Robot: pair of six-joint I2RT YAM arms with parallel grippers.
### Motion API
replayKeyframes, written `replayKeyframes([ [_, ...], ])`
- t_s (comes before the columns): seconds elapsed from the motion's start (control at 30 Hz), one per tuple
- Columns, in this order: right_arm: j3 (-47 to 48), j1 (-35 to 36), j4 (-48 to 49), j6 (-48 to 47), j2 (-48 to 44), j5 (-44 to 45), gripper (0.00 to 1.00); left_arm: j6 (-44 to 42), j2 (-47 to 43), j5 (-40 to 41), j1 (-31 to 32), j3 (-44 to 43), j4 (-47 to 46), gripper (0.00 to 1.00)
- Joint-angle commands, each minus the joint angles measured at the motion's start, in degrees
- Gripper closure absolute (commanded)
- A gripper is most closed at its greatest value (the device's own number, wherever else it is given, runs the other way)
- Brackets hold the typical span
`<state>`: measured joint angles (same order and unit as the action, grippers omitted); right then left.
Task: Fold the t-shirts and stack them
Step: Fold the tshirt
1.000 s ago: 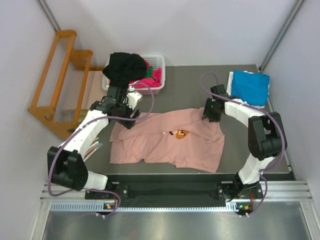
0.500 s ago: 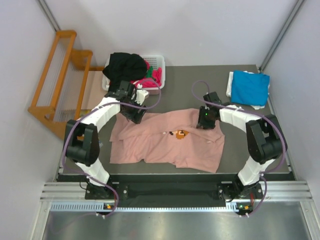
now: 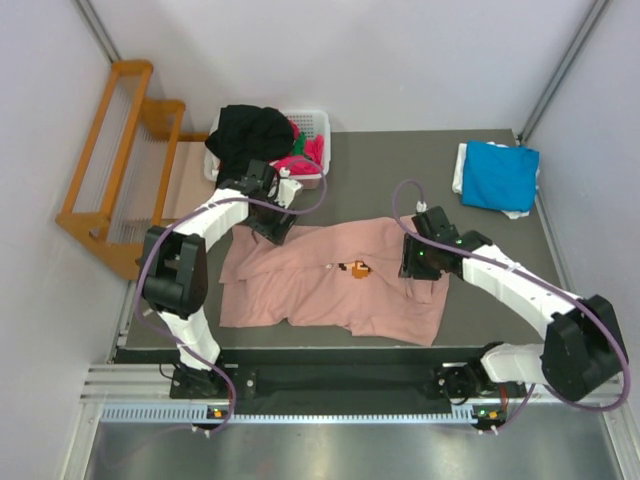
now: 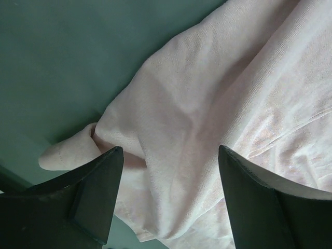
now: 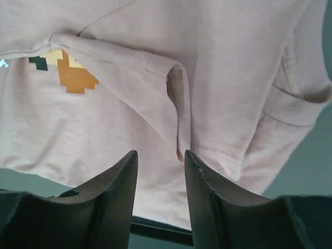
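Note:
A dusty salmon-pink t-shirt (image 3: 330, 285) with a small orange-dark chest print (image 3: 360, 268) lies spread and rumpled on the dark table. My left gripper (image 3: 275, 228) is open over its far left corner; the left wrist view shows a bunched fold of pink cloth (image 4: 171, 129) between the wide-apart jaws. My right gripper (image 3: 418, 262) is open just above the shirt's right side, right of the print (image 5: 70, 72); a raised crease (image 5: 174, 98) runs toward the jaws. A folded bright blue t-shirt (image 3: 498, 175) lies at the far right. Black (image 3: 250, 135), magenta (image 3: 298, 160) and green shirts fill the basket.
A white slatted basket (image 3: 318, 125) stands at the table's far left corner. A wooden rack (image 3: 120, 150) stands left of the table. White cloth (image 3: 462, 170) lies under the blue shirt. The table's right edge (image 3: 550, 250) meets the wall.
My right gripper has moved nearer, onto the shirt's right part. My left gripper has shifted right along the shirt's far left edge, and the left arm has folded back.

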<state>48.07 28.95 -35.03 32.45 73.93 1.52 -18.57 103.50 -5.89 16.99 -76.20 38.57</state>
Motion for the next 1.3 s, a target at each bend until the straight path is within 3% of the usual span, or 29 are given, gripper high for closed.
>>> replayKeyframes([
  [0.0,0.44,1.02,-4.52,1.22,-4.32,2.09,0.59,0.02,-0.76,0.88,0.58,-2.02,-1.39,0.22],
  [0.13,1.92,0.93,-3.82,-0.36,-3.27,5.84,0.58,-0.42,-1.99,1.06,0.67,-2.02,-0.95,0.22],
  [0.37,10.01,-2.84,3.11,-3.18,11.03,8.68,0.62,-1.12,-4.27,2.63,0.85,-0.62,-0.33,0.22],
  [0.57,14.06,-6.01,5.75,-4.49,17.46,9.90,0.64,-2.35,-7.35,3.69,0.85,1.58,-0.25,0.22],
  [1.17,9.23,-7.24,8.48,-4.41,20.72,7.71,0.68,-3.67,-11.48,5.36,0.85,2.73,-0.16,0.22],
  [1.27,8.62,-7.24,8.92,-4.32,21.43,6.83,0.69,-3.58,-10.96,9.22,0.85,3.34,-0.07,0.22],
])
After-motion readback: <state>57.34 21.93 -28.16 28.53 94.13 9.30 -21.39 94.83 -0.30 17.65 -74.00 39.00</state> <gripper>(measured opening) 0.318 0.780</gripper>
